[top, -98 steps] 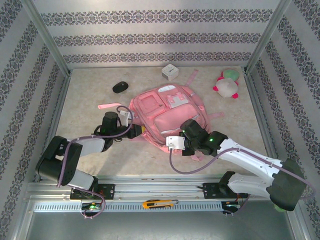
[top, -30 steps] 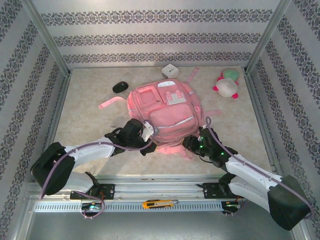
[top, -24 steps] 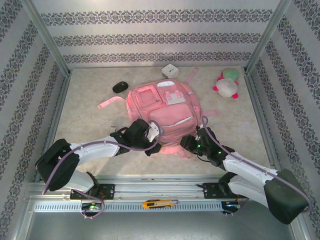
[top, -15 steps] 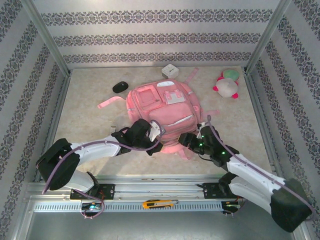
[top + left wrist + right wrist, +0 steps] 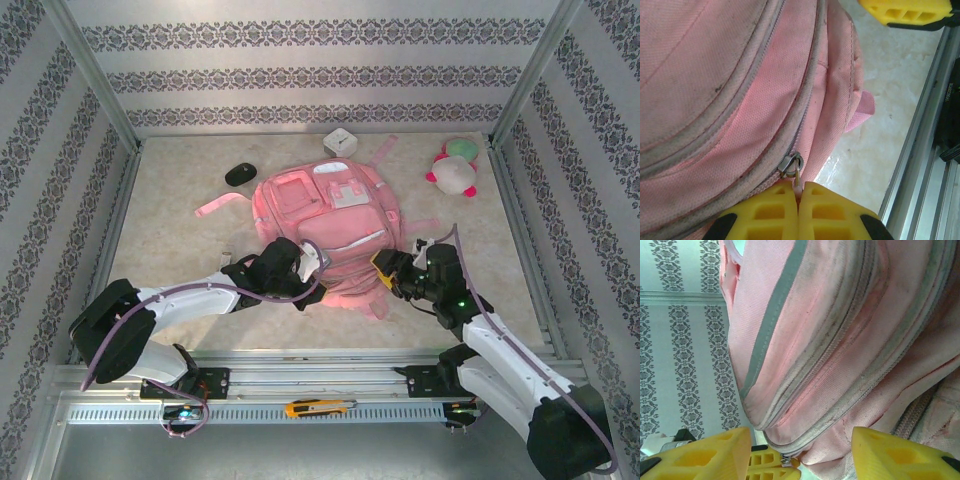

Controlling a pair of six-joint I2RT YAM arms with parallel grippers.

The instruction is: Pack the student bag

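Left jaws pinch the zipper pull (image 5: 791, 165) of the shut student bag (image 5: 330, 215), right jaws gape empty beside it; mouse (image 5: 240, 174), box (image 5: 340, 142) and plush toy (image 5: 453, 170) lie unpacked.

No text, label, brand or number could be read with certainty. The dark frame part (image 5: 952, 120) at the right edge of the left wrist view carried a short line of pale print running along its length, too small and blurred to make out. The pale patch (image 5: 349, 197) on the front of the student bag (image 5: 300, 205) bore faint marks, none of them legible.
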